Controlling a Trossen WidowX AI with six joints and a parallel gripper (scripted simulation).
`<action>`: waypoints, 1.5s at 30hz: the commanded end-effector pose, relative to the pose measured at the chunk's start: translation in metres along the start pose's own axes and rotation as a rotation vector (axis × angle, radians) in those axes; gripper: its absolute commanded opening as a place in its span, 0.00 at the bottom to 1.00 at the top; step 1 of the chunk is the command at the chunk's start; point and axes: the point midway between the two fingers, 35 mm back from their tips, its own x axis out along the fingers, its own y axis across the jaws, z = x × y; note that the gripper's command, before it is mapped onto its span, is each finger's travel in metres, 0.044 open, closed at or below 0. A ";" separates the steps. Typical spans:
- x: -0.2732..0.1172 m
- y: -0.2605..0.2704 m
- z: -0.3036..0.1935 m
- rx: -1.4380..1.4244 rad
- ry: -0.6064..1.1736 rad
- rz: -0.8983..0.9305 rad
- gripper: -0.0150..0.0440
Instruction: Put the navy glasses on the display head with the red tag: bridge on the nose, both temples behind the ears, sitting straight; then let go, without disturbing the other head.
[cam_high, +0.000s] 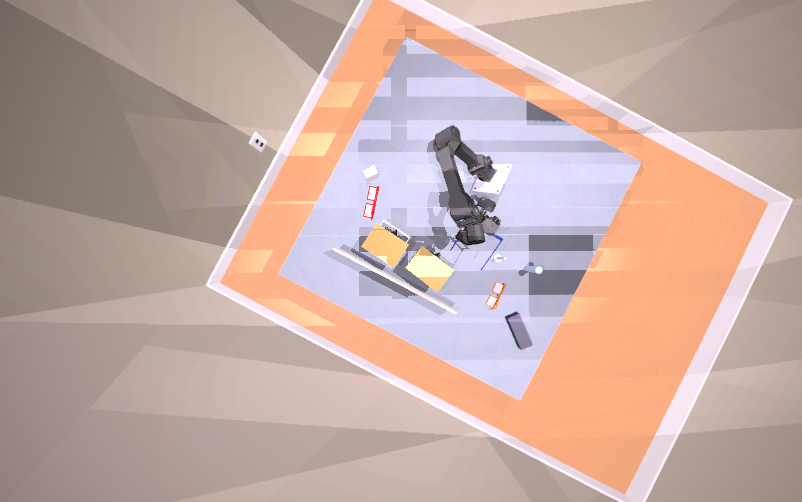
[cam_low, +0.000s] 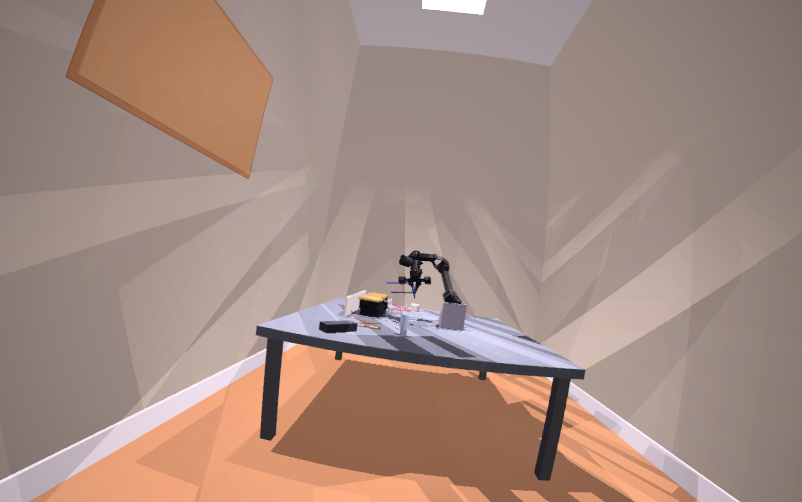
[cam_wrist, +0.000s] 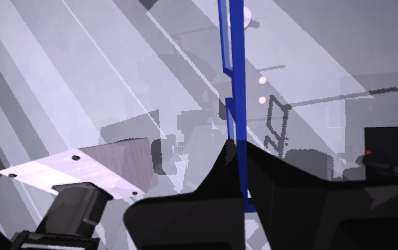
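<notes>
The navy glasses (cam_high: 491, 254) (cam_low: 400, 291) (cam_wrist: 239, 65) are held in the air, with their temples pointing toward the heads' side of the table. My gripper (cam_low: 414, 292) (cam_wrist: 234, 144) is shut on their front frame, above the table and off to one side of the heads. The fingertips are hidden under the arm in the top view. Two dark display heads with yellow tops stand side by side, one at the left (cam_high: 384, 245) and one at the right (cam_high: 430, 269). A small red mark (cam_wrist: 369, 152) shows on a dark block at the right edge of the wrist view; which head it marks is unclear.
A long white panel (cam_high: 393, 281) stands behind the heads. Red glasses (cam_high: 371, 202) and a white cube (cam_high: 370, 172) lie on one side. Orange glasses (cam_high: 495, 295), a dark case (cam_high: 519, 331) and an upright pale blue cylinder (cam_high: 532, 269) (cam_low: 404, 324) are on the other.
</notes>
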 end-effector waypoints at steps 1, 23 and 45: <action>-0.008 -0.001 -0.012 -0.026 -0.039 -0.004 0.25; -0.051 0.008 -0.091 -0.177 -0.240 -0.144 0.25; -0.079 0.044 -0.154 -0.335 -0.303 -0.405 0.25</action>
